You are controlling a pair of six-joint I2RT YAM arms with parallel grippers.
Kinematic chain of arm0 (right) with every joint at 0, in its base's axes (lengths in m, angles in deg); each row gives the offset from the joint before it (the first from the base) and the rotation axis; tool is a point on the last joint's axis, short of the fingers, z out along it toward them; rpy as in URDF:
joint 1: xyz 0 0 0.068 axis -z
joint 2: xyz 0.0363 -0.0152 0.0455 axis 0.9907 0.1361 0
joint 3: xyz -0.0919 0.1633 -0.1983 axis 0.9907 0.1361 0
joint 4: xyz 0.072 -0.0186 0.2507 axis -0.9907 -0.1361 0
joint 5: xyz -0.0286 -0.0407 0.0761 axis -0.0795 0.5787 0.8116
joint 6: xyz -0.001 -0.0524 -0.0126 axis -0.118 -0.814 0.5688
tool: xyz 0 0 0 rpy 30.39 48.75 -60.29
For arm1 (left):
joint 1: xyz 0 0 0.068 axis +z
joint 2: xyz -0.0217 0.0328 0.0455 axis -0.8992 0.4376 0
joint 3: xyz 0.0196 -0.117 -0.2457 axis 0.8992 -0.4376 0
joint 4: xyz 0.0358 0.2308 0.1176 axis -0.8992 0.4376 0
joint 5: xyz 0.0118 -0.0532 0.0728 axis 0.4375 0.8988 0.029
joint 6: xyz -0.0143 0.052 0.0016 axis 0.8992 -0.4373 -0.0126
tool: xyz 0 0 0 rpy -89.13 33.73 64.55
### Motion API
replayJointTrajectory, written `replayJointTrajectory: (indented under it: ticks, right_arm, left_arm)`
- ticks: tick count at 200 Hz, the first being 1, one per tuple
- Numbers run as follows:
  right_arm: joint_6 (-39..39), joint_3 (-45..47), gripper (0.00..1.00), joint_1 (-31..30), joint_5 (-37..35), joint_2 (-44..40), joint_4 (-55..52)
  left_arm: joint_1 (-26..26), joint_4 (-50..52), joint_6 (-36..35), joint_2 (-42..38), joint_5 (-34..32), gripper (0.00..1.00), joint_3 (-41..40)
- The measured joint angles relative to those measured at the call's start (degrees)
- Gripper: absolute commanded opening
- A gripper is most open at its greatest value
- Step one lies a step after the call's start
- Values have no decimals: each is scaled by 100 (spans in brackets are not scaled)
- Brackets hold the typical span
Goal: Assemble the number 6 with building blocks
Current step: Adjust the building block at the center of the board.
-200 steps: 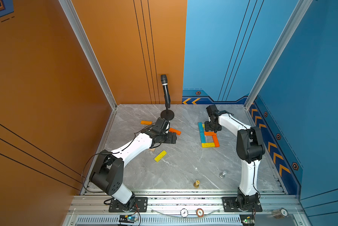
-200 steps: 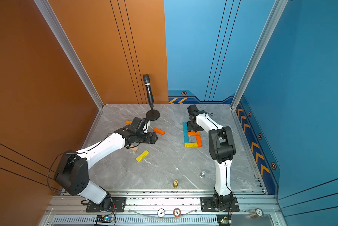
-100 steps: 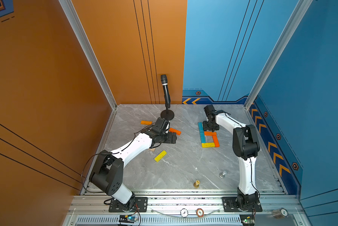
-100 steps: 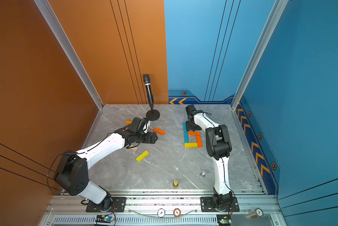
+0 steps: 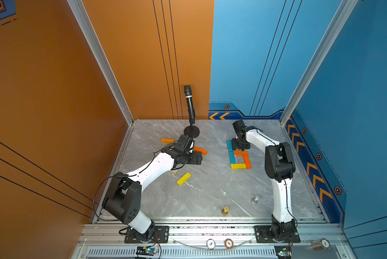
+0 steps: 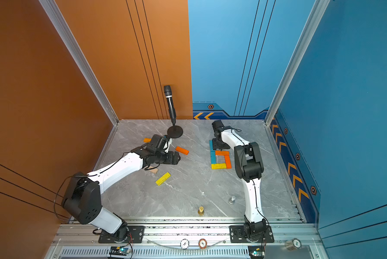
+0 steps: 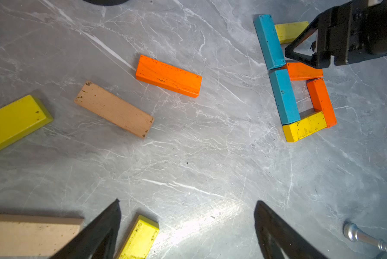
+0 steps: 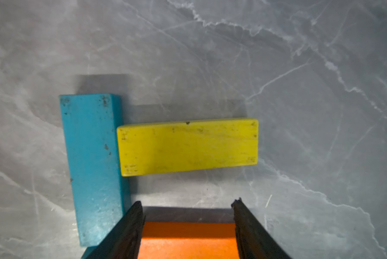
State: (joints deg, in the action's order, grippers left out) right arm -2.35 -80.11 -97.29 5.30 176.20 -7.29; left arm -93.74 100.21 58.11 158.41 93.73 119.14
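The laid-out building blocks [image 5: 239, 166] lie at the right in both top views: two blue bars end to end, two orange bars and a yellow one around a square gap. In the right wrist view another yellow block [image 8: 188, 146] lies against the far blue block [image 8: 91, 157]. My right gripper [image 8: 188, 201] is open just above the upper orange block [image 8: 188, 242], which shows between its fingers. My left gripper [image 7: 188, 203] is wide open over bare floor. Near its fingers lie a yellow block end [image 7: 141, 235] and a tan block [image 7: 31, 233].
Loose blocks lie around the left arm: an orange block [image 7: 169, 76], a tan block [image 7: 114, 108], a yellow block [image 5: 183, 178] and a far orange block [image 5: 167, 140]. A microphone stand [image 5: 191, 132] stands at the back. A gold chess piece [image 5: 225, 210] and a silver one [image 5: 254, 199] stand near the front.
The right arm's elbow swung a little to the left and its gripper shifted slightly toward the back. The left arm has not moved.
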Motion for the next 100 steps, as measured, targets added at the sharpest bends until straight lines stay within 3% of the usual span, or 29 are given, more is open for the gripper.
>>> replayJointTrajectory:
  ticks: [100]
  right_arm:
    - [-2,0,65,-33,-103,63,0]
  left_arm:
    - [-2,0,2,-11,0,93,0]
